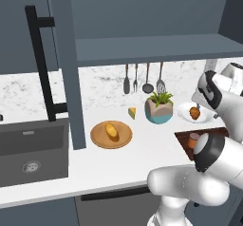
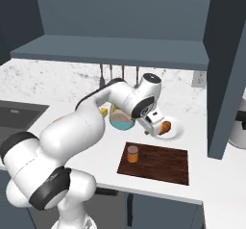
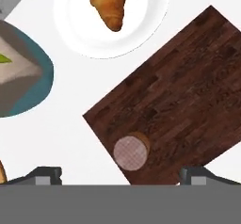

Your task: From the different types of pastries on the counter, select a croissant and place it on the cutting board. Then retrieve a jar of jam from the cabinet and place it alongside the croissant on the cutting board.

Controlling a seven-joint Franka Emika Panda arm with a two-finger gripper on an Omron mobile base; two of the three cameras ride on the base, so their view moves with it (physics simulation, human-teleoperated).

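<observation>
An orange-brown croissant (image 3: pixel 109 4) lies on a white plate (image 3: pixel 155 25) on the counter (image 1: pixel 142 158); I also see this croissant (image 2: pixel 165 127) from the right base. The jar of jam (image 3: pixel 132 151) stands upright on the dark cutting board (image 3: pixel 183 105), near the board's corner. My gripper (image 3: pixel 121 175) hovers open above the counter between plate and board, holding nothing. From the right base the gripper (image 2: pixel 153 127) hangs just left of the croissant. A paler golden pastry (image 1: pixel 112 131) rests on a round tan wooden plate (image 1: pixel 97 139). The cabinet door (image 1: pixel 57 59) stands open.
A teal pot with a plant (image 1: pixel 159 108) stands left of the white plate, with a cheese wedge (image 1: pixel 132 112) beside it. Utensils (image 1: pixel 142 78) hang on the backsplash. A dark sink (image 1: pixel 28 149) lies at the left. A cabinet side panel (image 2: pixel 226 79) rises at the right.
</observation>
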